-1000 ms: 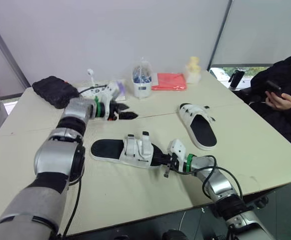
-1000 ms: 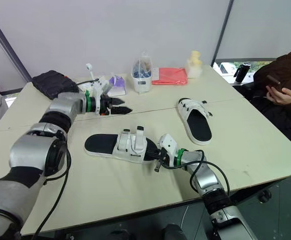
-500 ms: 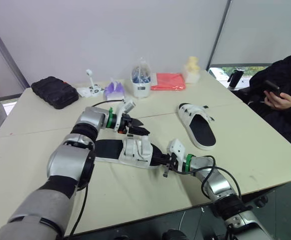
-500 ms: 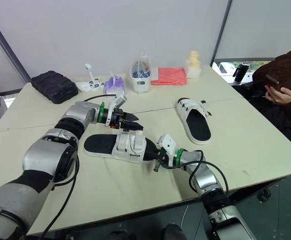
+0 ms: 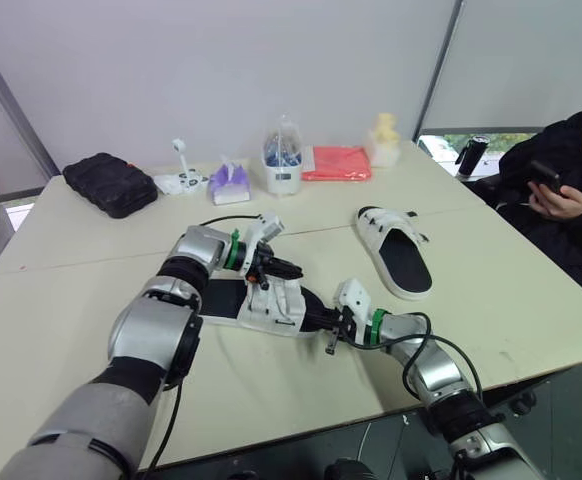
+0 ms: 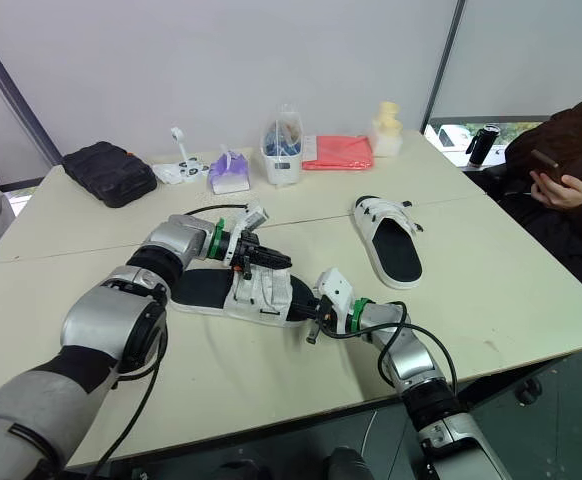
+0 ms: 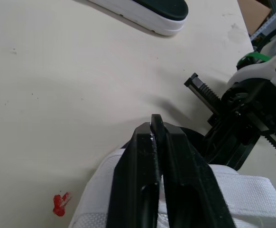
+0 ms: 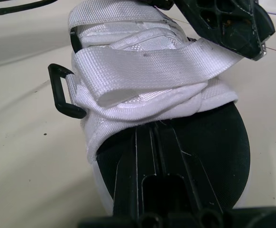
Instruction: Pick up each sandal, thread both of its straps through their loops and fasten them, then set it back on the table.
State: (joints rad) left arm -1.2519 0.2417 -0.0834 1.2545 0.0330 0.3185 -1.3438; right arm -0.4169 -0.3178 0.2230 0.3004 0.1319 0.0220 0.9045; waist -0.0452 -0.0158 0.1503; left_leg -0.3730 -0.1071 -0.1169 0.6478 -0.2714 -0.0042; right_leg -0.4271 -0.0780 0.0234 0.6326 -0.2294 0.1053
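Note:
The near sandal [image 5: 256,302], black insole with white straps, lies on the table in front of me. My right gripper [image 5: 318,317] is shut on the rim at one end of it, one finger lying on the insole [image 8: 147,156]. A loose white strap [image 8: 142,66] lies folded across the upper, beside a black loop [image 8: 62,92]. My left gripper [image 5: 291,271] is shut, its tips [image 7: 154,130] right over the white straps; whether strap is pinched I cannot tell. The second sandal [image 5: 399,250] lies flat, farther back on the right.
Along the back of the table [image 5: 51,300] are a black pouch [image 5: 109,182], a white device [image 5: 181,178], a purple tissue pack [image 5: 229,180], a clear container [image 5: 283,160], a red cloth [image 5: 336,162] and a yellow figure [image 5: 384,138]. A person [image 5: 561,190] sits at the right edge.
My left gripper came from the back of the table down to the near sandal's straps and went from open to shut. The right gripper and both sandals stayed put.

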